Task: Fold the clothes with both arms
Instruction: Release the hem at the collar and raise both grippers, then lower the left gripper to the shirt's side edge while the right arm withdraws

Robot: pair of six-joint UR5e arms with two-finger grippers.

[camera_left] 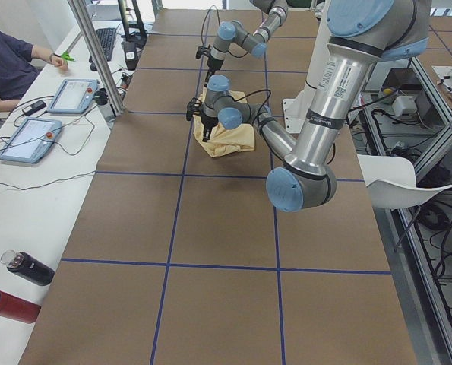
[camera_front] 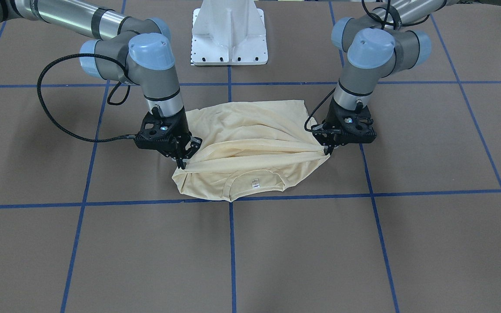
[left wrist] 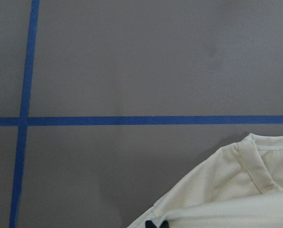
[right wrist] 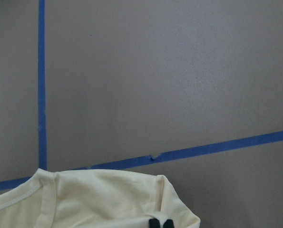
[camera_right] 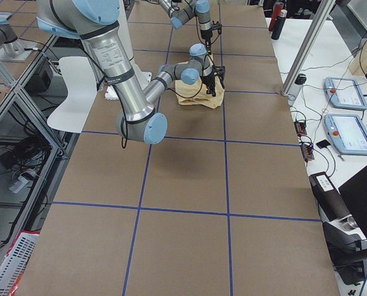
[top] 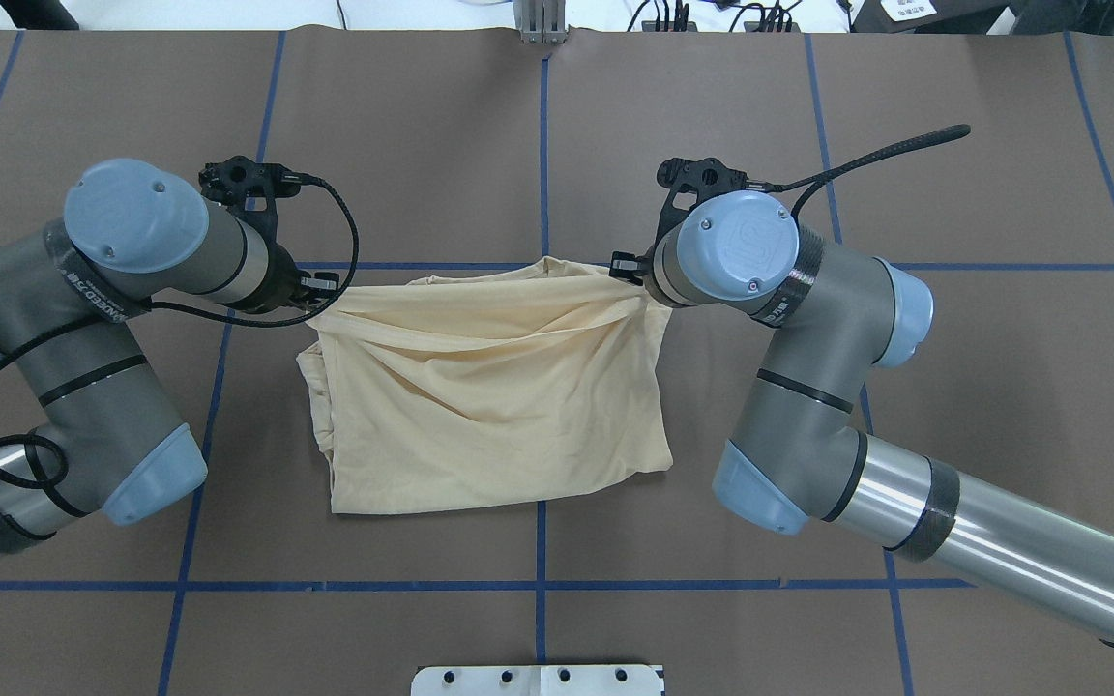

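Fingertips [left wrist: 151, 224] are barely peeking in at the wrist views' lower edges; the left gripper [camera_front: 328, 150] and right gripper [camera_front: 183, 161] are each clamping tight on a side fold of the thin, creased cream T-shirt [camera_front: 250, 130]; it is lying bunched on the brown table [camera_front: 276, 252], its white neck label [camera_front: 255, 183] facing up.

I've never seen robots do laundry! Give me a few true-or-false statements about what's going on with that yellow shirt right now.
1. The left gripper and the right gripper each pinch an edge of the shirt. True.
2. The shirt hangs wholly in the air. False: most of it rests on the table.
3. A small white neck label shows. True.
4. The shirt lies flat and smooth. False: it is bunched, with folds stretched between the grippers.
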